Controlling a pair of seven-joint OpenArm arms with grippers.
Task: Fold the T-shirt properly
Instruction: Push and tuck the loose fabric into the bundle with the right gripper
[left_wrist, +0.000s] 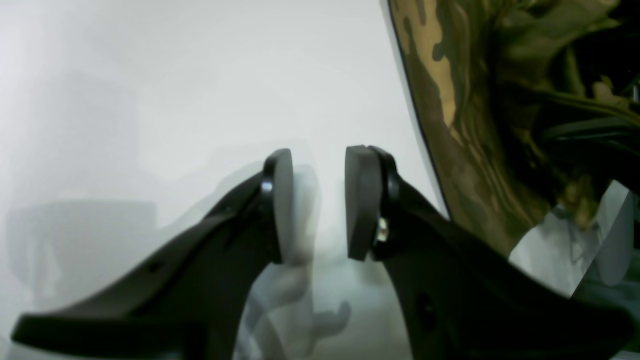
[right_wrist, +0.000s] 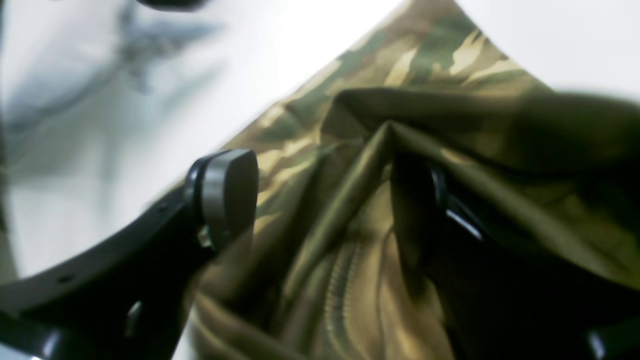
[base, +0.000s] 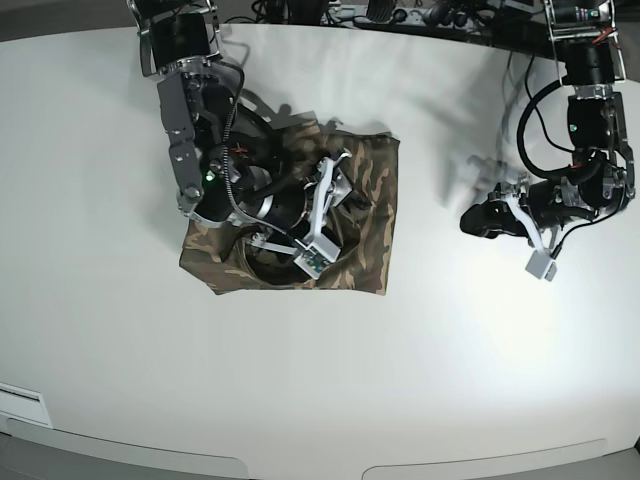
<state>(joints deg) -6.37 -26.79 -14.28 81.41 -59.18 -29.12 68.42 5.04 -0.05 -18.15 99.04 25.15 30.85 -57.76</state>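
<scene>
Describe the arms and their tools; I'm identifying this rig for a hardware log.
Both arms are black with silver-grey brackets and exposed black cables. The left tool and right tool have curved black fingers with flat grey pads. A white wrist-camera mount holds a small green board.

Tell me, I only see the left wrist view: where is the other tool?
Observer: The right tool is well above the camouflage-print soft fabric T-shirt, near its middle.
Operator: Is it pinching it?
Observer: No, its jaws stand wide apart, with folds of cloth between them.
Operator: What shape is the shirt?
Observer: In the base view, a rough rectangle on the white table.
</scene>
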